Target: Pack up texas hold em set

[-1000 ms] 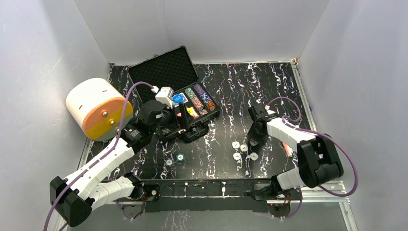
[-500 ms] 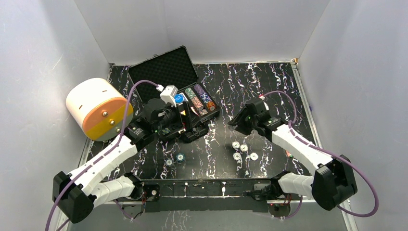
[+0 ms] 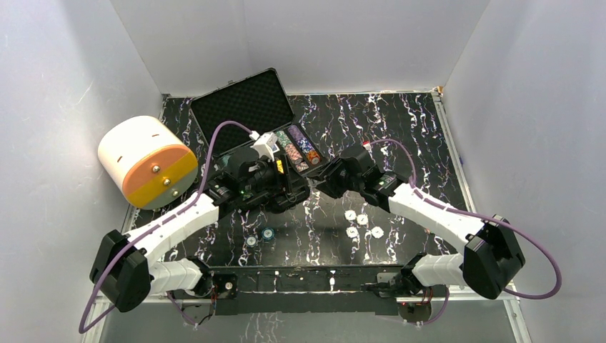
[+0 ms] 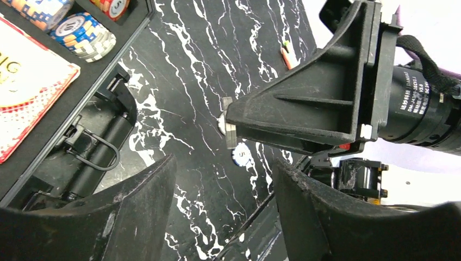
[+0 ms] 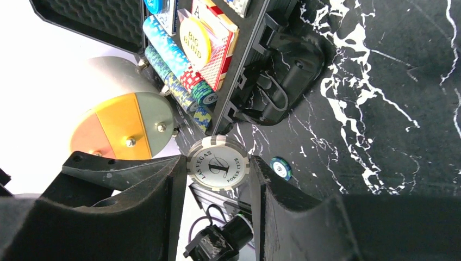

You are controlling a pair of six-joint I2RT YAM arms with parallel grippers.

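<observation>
The black case (image 3: 243, 106) lies open, foam lid back, its tray holding rows of chips (image 3: 296, 148). In the right wrist view the yellow button (image 5: 194, 37) rests on the card deck (image 5: 220, 51) beside chip rows (image 5: 166, 51). My right gripper (image 5: 218, 166) is shut on a white-and-grey chip (image 5: 218, 163) and hovers just right of the case's front corner (image 3: 326, 181). My left gripper (image 3: 289, 189) is over the case's front edge by the handle (image 4: 92, 152); its jaws (image 4: 224, 163) stand open and hold nothing. Several white chips (image 3: 362, 219) lie loose on the table.
A big white-and-orange cylinder (image 3: 146, 161) lies left of the case. Two blue-green chips (image 3: 268, 234) sit near the front rail. A thin orange pen (image 4: 287, 54) lies at the right. The two grippers are close together in front of the case.
The right arm has swung left from the loose white chips to the case, carrying a chip. The left gripper moved right along the case front and its jaws narrowed.
</observation>
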